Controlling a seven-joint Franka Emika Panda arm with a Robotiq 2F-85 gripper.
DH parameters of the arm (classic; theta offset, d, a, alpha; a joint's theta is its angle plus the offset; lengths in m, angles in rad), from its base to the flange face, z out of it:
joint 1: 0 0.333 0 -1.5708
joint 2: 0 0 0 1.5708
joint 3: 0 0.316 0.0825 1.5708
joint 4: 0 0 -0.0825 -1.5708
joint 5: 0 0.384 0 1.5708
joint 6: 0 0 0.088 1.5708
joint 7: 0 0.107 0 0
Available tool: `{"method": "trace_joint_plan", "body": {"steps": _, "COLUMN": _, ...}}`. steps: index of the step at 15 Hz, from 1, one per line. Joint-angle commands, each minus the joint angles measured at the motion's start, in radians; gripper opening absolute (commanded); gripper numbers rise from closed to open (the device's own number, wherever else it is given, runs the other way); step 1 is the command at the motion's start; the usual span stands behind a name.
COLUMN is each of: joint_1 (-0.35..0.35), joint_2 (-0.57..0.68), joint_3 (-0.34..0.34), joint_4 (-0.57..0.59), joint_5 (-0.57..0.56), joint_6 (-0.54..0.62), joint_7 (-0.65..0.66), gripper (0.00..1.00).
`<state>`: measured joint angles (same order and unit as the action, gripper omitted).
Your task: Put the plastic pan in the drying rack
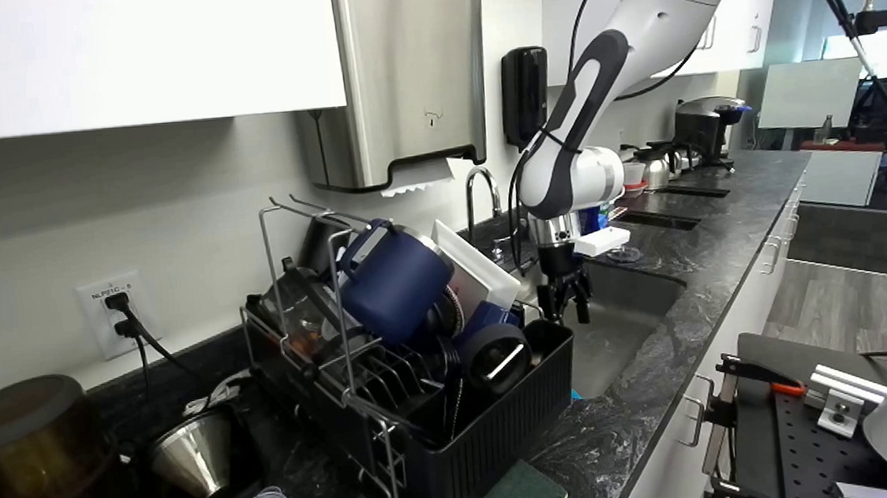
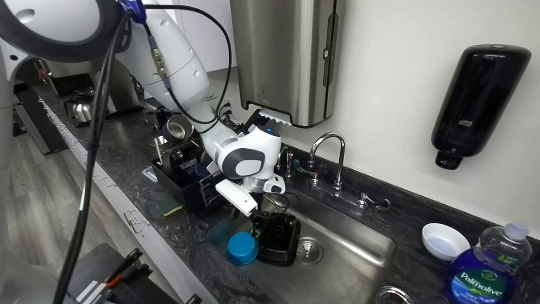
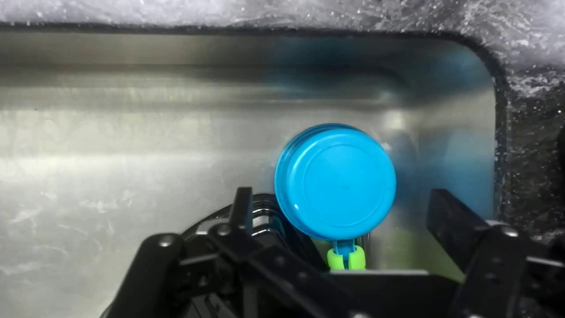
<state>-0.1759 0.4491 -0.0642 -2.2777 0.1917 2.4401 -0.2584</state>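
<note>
"Where is the cyan plastic pan [image 3: 342, 183] sitting?"

"It is lying bottom-up in the steel sink [image 2: 337, 270], toward its near left corner in an exterior view, just left of a glossy black container [image 2: 278, 240]."

"And the gripper [image 3: 341, 193]?"

"It is hovering spread wide, framing the pan in the wrist view."

"The drying rack [image 1: 505, 426]?"

"It is standing left of the sink in both exterior views."
</note>
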Motion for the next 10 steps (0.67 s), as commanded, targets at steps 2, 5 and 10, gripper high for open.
{"method": "trace_joint_plan", "body": {"steps": 2, "joint_1": -0.017, "joint_2": 0.030, "joint_3": 0.022, "joint_4": 0.016, "joint_5": -0.010, "joint_6": -0.003, "joint_7": 0.006, "gripper": 1.00}}
{"method": "trace_joint_plan", "body": {"steps": 5, "joint_1": -0.019, "joint_2": 0.053, "joint_3": 0.026, "joint_4": 0.031, "joint_5": -0.010, "joint_6": -0.004, "joint_7": 0.007, "gripper": 1.00}}
{"method": "trace_joint_plan", "body": {"steps": 10, "joint_1": -0.044, "joint_2": 0.082, "joint_3": 0.049, "joint_4": 0.048, "joint_5": 0.017, "joint_6": 0.046, "joint_7": -0.042, "gripper": 1.00}}
